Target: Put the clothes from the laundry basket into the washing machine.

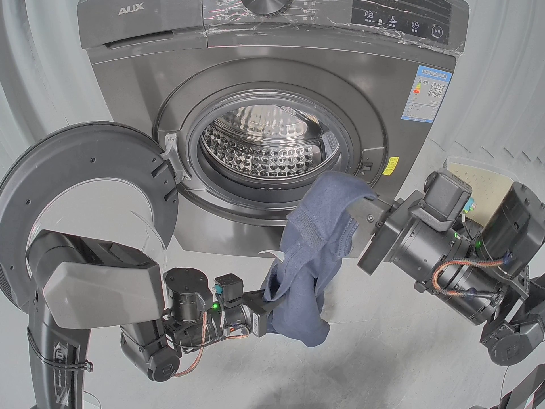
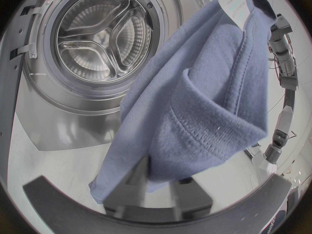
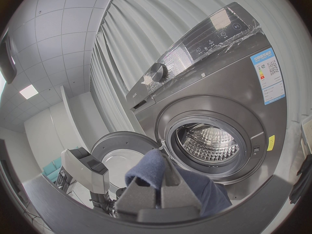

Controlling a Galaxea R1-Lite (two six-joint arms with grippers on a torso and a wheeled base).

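1. A pale grey floor (image 1: 386, 364) and a pleated curtain (image 1: 505, 86) surround the steel-coloured washing machine (image 1: 272, 63).
2. The blue garment (image 1: 315, 257) hangs in the air in front of the machine, just below and outside the open porthole. Its upper end is level with the lower rim and its tail dangles towards the floor.
3. The right gripper (image 1: 355, 208) is clamped on the garment's top edge. The left gripper (image 1: 269, 308) is still partly open at a lower fold, so the cloth hangs loosely from the right one.
4. The drum (image 1: 267, 137) looks bare, with no fabric visible inside it.
5. The door (image 1: 85, 160) is swung fully open to the left, leaving the opening unobstructed.
6. A pale perforated container, likely the laundry basket (image 1: 488, 186), sits behind the right arm. I cannot tell what it holds.
7. Judgement: this garment is lifted out and carried over, but not yet loaded. It must still be pushed through the opening and released.
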